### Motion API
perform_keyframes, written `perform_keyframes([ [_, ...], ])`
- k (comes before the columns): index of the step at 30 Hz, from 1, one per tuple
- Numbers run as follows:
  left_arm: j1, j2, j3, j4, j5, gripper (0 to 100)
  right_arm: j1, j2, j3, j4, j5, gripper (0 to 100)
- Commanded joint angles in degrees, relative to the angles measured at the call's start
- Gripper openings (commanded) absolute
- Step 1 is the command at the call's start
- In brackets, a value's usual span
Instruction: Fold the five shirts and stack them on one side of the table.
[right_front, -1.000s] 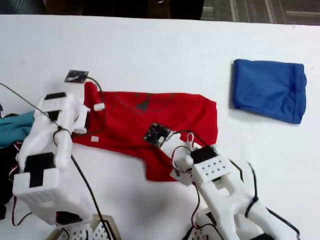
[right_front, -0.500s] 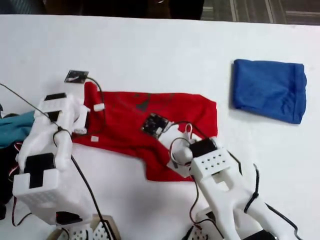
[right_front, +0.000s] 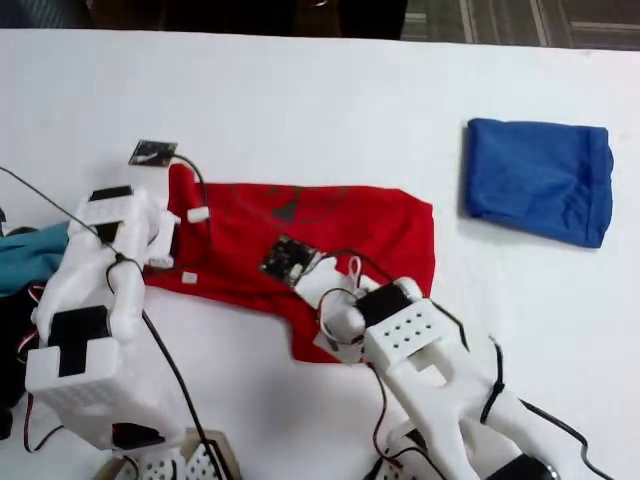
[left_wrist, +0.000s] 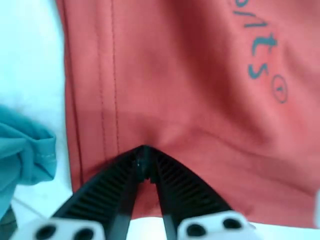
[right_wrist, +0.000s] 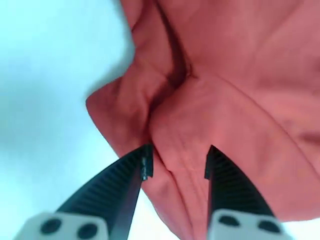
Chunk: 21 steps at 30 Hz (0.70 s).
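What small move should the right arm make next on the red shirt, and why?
Probably close the right end effector: its jaws stand open astride a raised edge fold of the red shirt, while the left end effector is pinched shut on the hem, so both sides would be held for folding.

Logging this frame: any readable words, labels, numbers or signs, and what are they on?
The dark print on the red shirt: cut off at the left wrist view's edge, no whole word reads.
The same print in the high view: too small to read.
The blue shirt: no print visible.
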Motion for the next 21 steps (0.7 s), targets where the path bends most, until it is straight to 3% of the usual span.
perform_keyframes([
  [1,-1.76,-0.26,0.13,-1.49,-0.35,3,-0.48,3.65,-1.76,-0.84,-0.53,17.9],
  [10,-1.76,-0.26,0.22,-1.49,-0.35,3,4.62,12.7,-2.99,-8.31,-0.53,17.3],
  [17,-1.76,-0.26,0.22,-1.49,-0.35,3,4.88,8.4,-3.25,-8.31,-0.53,3.9],
  [21,-1.67,-0.26,0.22,-1.49,-0.35,3,5.05,7.6,-3.25,-8.31,-0.53,4.1],
])
